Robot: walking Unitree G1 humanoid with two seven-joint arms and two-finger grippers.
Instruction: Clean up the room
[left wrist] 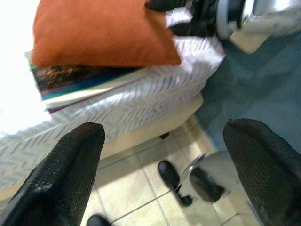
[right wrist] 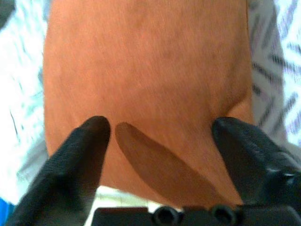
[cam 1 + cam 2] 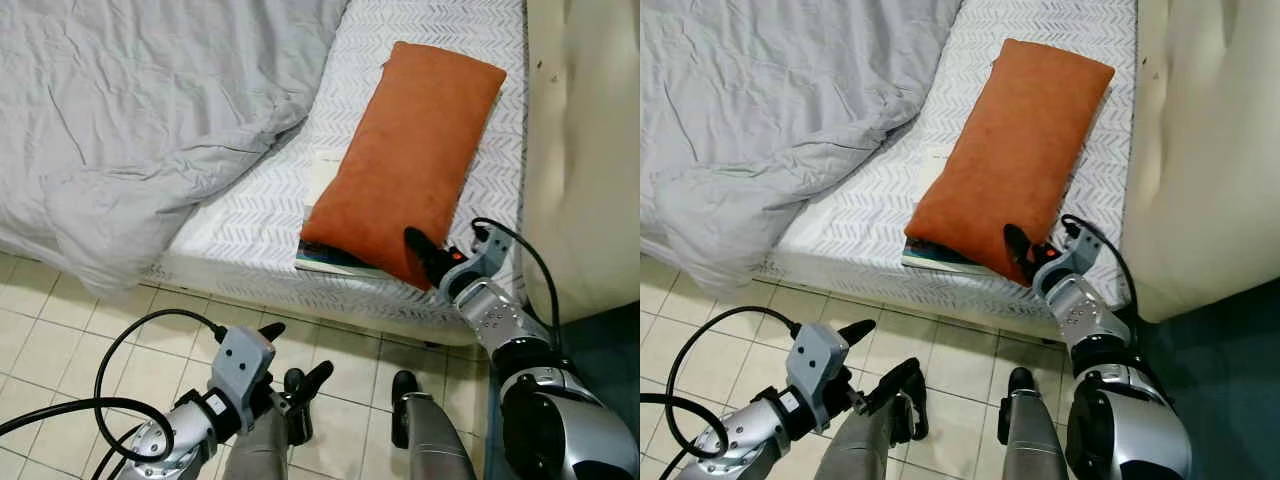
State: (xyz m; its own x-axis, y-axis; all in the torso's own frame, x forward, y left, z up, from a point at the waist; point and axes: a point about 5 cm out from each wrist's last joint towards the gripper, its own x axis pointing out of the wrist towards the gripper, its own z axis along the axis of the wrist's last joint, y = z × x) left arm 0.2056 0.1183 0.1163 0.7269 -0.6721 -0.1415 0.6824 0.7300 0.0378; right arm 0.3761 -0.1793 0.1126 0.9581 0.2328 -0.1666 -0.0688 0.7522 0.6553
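Observation:
An orange pillow point(image 3: 415, 150) lies on the bed's patterned sheet point(image 3: 250, 215), its near end resting on a small stack of books point(image 3: 325, 258) at the mattress edge. My right gripper point(image 3: 430, 255) is at the pillow's near corner. In the right wrist view it is open point(image 2: 162, 127), with the orange fabric just beyond both fingertips. My left gripper point(image 3: 297, 352) hangs low over the tiled floor, open and holding nothing. In the left wrist view it point(image 1: 164, 132) looks toward the books point(image 1: 84, 82) and the bed's edge.
A rumpled grey duvet point(image 3: 130, 110) covers the bed's left half and droops toward the floor. A cream padded panel point(image 3: 590, 150) stands to the right of the bed. Beige tiles point(image 3: 60, 340) lie in front, with a teal floor area point(image 3: 600, 340) at right. My black feet point(image 3: 403, 385) stand near the bed.

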